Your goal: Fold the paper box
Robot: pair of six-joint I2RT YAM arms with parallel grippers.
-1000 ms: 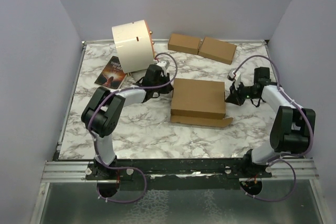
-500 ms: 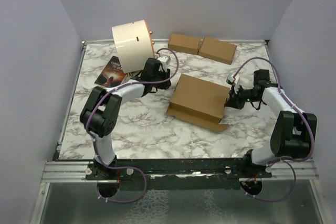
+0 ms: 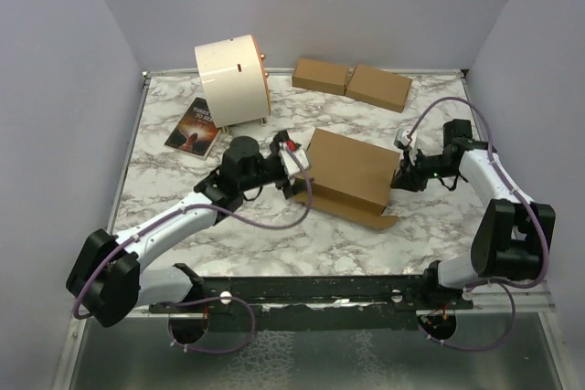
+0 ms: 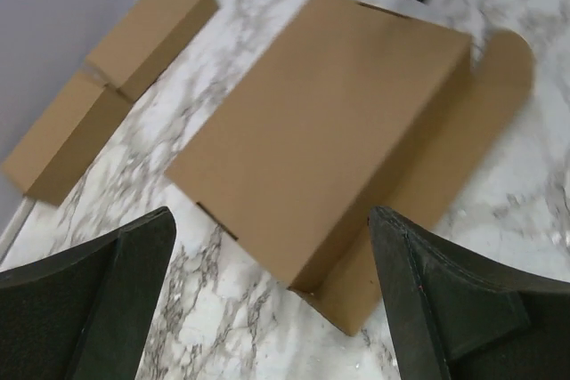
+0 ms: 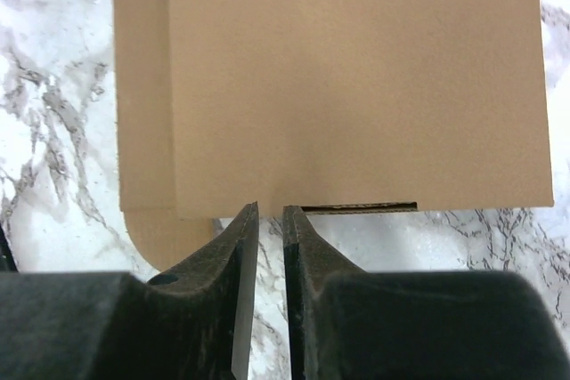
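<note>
The paper box lies closed and skewed on the marble table, with a rounded flap sticking out flat along its near side. My left gripper sits at the box's left corner. In the left wrist view the left gripper is wide open, its fingers on either side of the corner of the box, touching nothing. My right gripper is at the box's right edge. Seen from the right wrist, the right gripper shows a narrow empty gap, tips at the edge of the box.
A cream drum stands at the back left, with a dark booklet beside it. Two small closed brown boxes lie side by side at the back. Purple walls close in the table on three sides.
The box has turned clockwise. My left arm swung from beside the drum to the box's left corner and its jaws opened wide. The right jaws parted slightly.
</note>
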